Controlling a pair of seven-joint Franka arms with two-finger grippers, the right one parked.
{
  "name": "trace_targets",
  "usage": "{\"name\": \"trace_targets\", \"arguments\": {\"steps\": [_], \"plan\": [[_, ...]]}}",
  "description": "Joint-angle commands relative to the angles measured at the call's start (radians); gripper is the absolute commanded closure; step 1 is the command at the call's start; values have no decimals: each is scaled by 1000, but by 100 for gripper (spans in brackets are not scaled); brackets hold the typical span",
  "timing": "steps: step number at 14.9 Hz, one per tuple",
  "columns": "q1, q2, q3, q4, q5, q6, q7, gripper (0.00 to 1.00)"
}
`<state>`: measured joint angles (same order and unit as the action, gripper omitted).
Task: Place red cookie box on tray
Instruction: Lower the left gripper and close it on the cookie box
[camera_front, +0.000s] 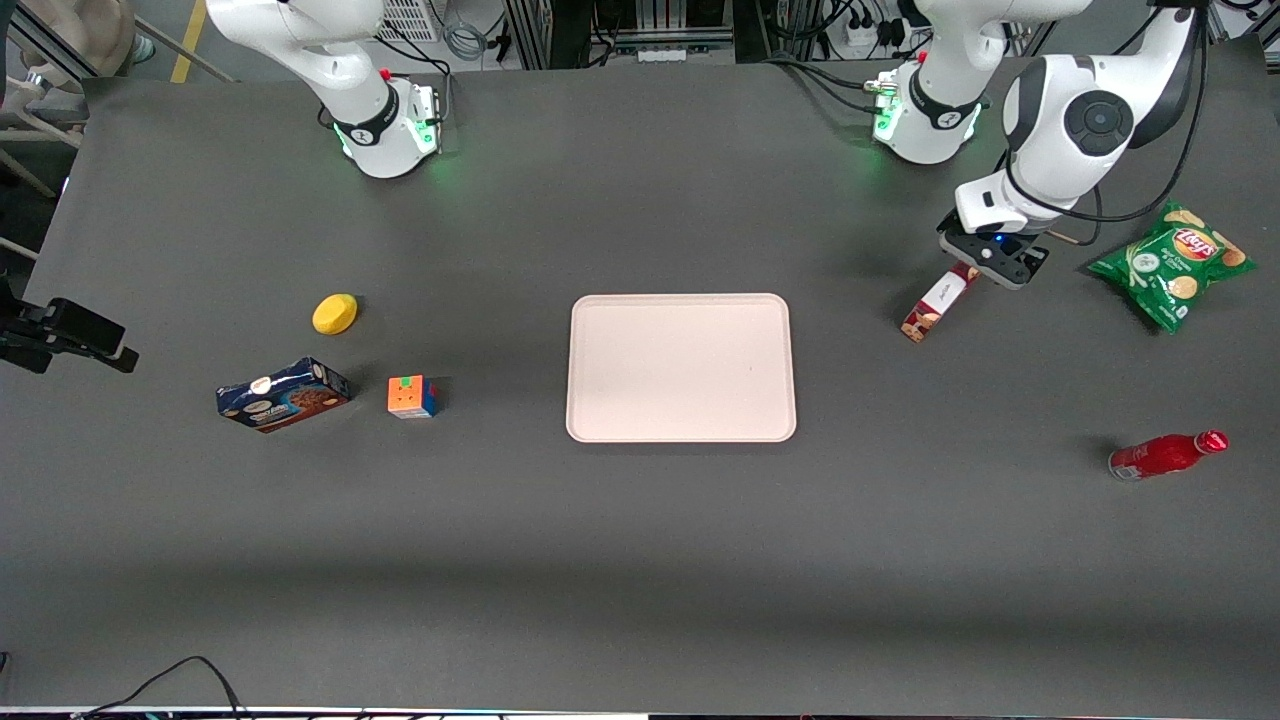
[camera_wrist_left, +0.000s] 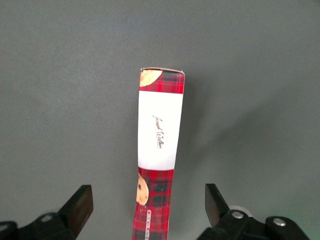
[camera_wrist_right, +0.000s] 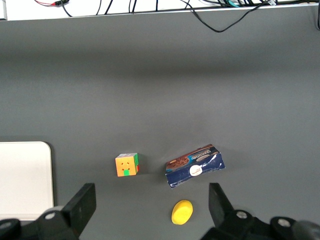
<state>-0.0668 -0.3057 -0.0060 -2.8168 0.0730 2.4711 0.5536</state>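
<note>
In the front view, we see the gripper over 1 end of the red cookie box, which lies on the tabletop, well apart from the bare tray. In the left wrist view, our fingers are spread, straddling the box; grasp, carry and placement remain.

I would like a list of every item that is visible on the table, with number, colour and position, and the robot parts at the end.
red cookie box: 1, dark red with white band, toward the working arm's end, under the gripper
tray: 1, pale pink-beige, table centre
chips bag: 1, green, working arm's end
red bottle: 1, lying, nearer the front camera than the chips bag
blue cookie box: 1, parked arm's end
puzzle cube: 1, multicoloured, beside the blue cookie box
yellow object: 1, rounded, parked arm's end
gripper: 1, open, astride the red cookie box
</note>
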Motion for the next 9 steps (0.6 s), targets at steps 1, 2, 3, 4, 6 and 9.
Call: {"name": "trace_targets", "arguments": {"steps": [1, 2, 3, 4, 6, 9], "plan": [[22, 55, 4, -49, 13, 124, 19, 0], [30, 86, 4, -49, 13, 162, 37, 0], [35, 118, 9, -49, 13, 204, 64, 0], [51, 152, 27, -49, 13, 247, 95, 0], [54, 200, 61, -49, 13, 305, 143, 0], [53, 201, 63, -52, 13, 304, 141, 0]]}}
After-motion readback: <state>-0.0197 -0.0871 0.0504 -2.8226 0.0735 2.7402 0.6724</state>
